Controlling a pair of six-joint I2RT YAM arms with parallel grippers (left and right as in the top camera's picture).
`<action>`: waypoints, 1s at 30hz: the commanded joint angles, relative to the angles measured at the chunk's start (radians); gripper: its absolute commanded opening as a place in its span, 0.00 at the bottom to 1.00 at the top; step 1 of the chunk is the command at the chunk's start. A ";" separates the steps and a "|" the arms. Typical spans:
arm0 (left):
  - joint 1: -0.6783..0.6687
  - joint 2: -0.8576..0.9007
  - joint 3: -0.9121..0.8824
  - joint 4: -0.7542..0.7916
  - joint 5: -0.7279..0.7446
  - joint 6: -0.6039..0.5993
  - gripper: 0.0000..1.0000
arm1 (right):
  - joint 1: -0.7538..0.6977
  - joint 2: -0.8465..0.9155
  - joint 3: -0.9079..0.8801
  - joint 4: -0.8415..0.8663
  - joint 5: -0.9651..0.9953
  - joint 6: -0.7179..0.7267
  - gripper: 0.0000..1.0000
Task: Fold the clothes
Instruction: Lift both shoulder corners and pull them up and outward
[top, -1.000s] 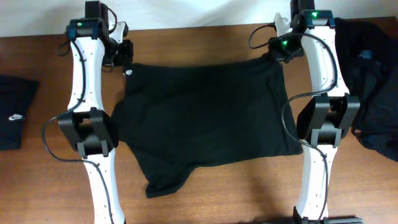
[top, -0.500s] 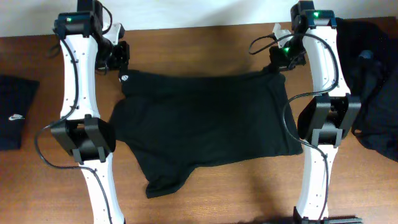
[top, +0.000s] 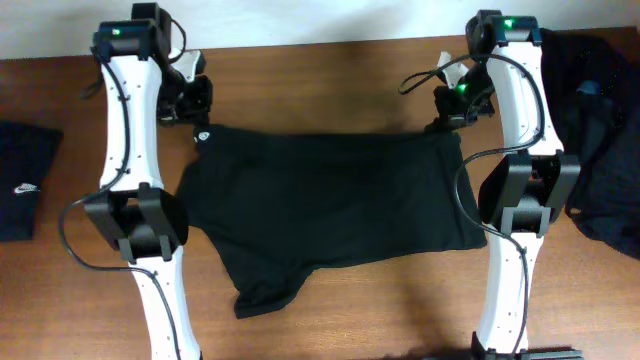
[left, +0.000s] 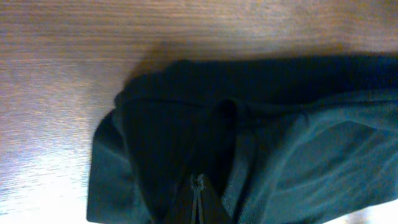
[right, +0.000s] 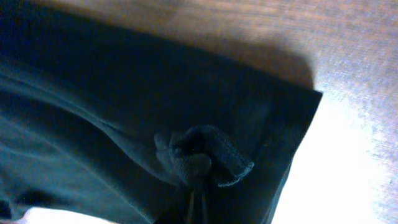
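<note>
– At the left edge of the table (top: 330, 325) lies a folded garment (top: 20, 185), well apart from the work. What does the left gripper (top: 197, 120) have?

– Its jaws are pinched tight on the far left corner of the black T-shirt (top: 330, 210), just beside the small white logo (top: 204, 135). The wrist view shows cloth gathered into a ridge running down into the fingertips.

– And the shirt itself?

– Most of it lies on the middle of the table between the two arms, its far edge held up and drawn straight from one gripper to the other. One loose flap (top: 262, 292) trails toward the near left.

– The right gripper (top: 447, 118)?

– Clamped shut too, on the far right corner, with a small knot of fabric bunched at its tips. Further right sits a pile of dark garments (top: 600, 150), clear of the shirt.

– So how should the robot make this fold?

– Probably by bringing the far edge toward the near one. Both arms should rise together and travel at one pace, so the edge stays taut and level. If one side leads, the fold line will likely slant. The grips are shallow, so a gentle pull seems wise.
</note>
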 joint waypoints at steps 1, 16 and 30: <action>-0.026 -0.026 -0.027 0.002 0.000 -0.006 0.01 | -0.006 -0.036 0.016 -0.021 -0.016 -0.014 0.04; -0.046 -0.026 -0.128 -0.010 -0.068 -0.007 0.01 | -0.006 -0.036 -0.055 -0.051 -0.013 -0.011 0.04; -0.046 -0.026 -0.252 0.051 -0.069 -0.006 0.29 | -0.006 -0.035 -0.128 -0.020 0.032 -0.010 0.05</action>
